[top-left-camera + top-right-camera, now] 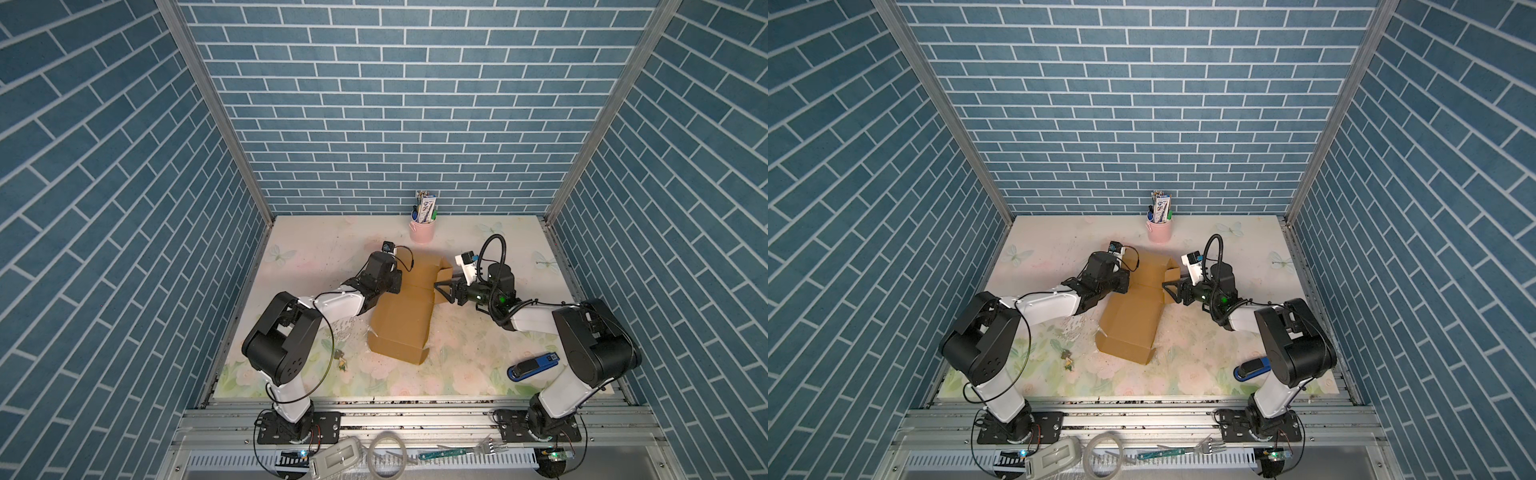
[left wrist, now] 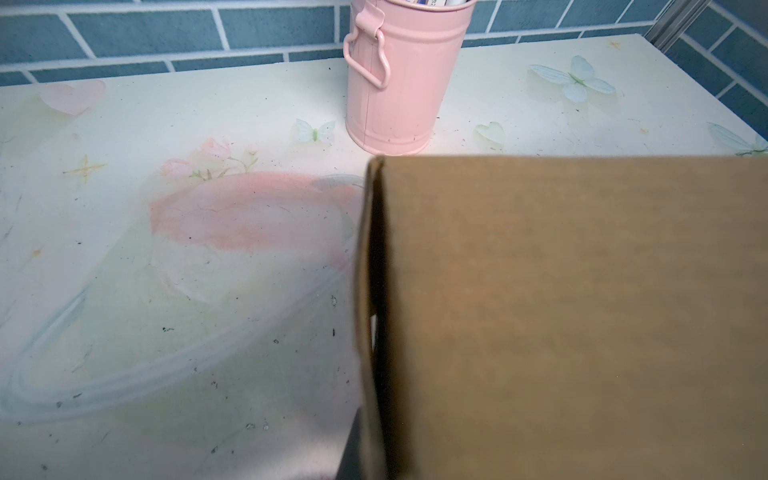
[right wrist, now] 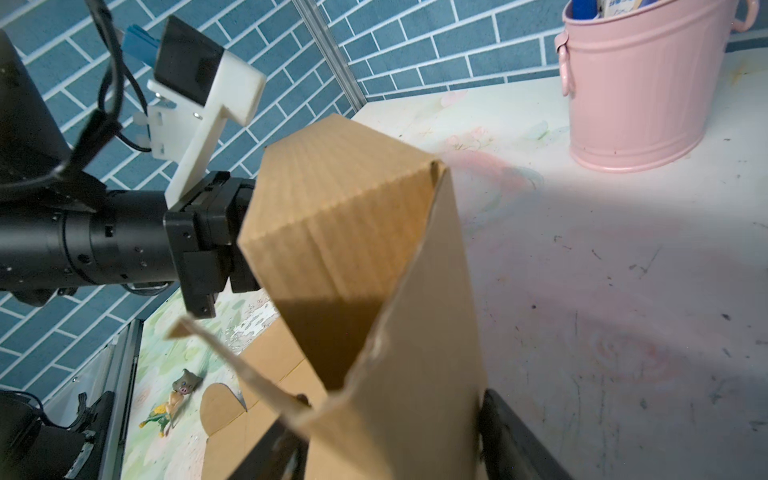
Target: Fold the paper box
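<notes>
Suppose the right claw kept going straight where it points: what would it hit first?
The paper box: its raised flap already stands between the open fingers of the right gripper, so it would probably push into that cardboard almost at once.

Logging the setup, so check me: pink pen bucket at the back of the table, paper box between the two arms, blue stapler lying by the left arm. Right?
No: the blue stapler lies by the right arm, as both top views show. The pink pen bucket and the paper box are where you said.
</notes>
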`<action>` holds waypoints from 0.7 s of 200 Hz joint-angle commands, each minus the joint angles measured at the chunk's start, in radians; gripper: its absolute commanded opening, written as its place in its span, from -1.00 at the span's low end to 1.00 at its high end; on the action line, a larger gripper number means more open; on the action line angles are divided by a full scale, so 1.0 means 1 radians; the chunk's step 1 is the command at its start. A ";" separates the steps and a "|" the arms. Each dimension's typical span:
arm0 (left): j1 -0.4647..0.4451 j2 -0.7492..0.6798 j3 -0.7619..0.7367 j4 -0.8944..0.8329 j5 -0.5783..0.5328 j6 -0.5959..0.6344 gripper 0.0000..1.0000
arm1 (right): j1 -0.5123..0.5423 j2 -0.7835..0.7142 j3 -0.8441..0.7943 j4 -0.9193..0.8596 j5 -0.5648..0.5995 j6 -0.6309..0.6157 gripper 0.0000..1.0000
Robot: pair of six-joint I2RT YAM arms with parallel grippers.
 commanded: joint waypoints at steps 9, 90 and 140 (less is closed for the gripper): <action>-0.007 -0.008 -0.005 0.018 0.040 -0.020 -0.94 | 0.021 -0.040 0.019 -0.026 -0.034 -0.050 0.41; -0.005 -0.001 0.137 -0.182 0.102 -0.003 -0.93 | 0.015 -0.092 0.057 -0.106 -0.026 -0.002 0.39; 0.025 0.039 0.276 -0.360 0.181 -0.036 -0.94 | -0.008 -0.092 0.080 -0.123 -0.010 0.042 0.39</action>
